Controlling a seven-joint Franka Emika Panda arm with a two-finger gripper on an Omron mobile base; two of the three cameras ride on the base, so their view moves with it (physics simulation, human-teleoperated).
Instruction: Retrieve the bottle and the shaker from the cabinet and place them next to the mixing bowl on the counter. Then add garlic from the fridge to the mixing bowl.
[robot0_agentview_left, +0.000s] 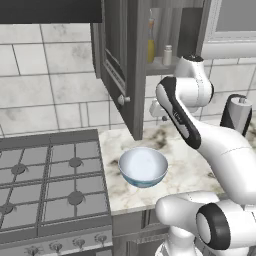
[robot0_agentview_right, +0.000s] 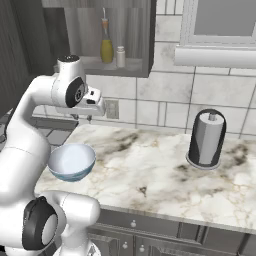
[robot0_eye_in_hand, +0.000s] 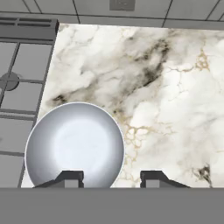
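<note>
Bottle (robot0_agentview_right: 106, 44) and shaker (robot0_agentview_right: 120, 56) both stand upright on the open cabinet shelf (robot0_agentview_right: 112, 66), well above the gripper (robot0_eye_in_hand: 112, 178), which hangs over the counter (robot0_agentview_right: 150, 165) pointing down, empty, with its jaws wide apart. Going left to right in the left base view: the stove (robot0_agentview_left: 47, 180), the swung-open cabinet door (robot0_agentview_left: 117, 65), then the mixing bowl (robot0_agentview_left: 143, 166) below it. The bottle, its long axis vertical, sits left of the shaker. Reaching up, I judge, the arm must clear the shelf's lip. Far right, a paper towel holder (robot0_agentview_right: 206, 139) stands well apart.
</note>
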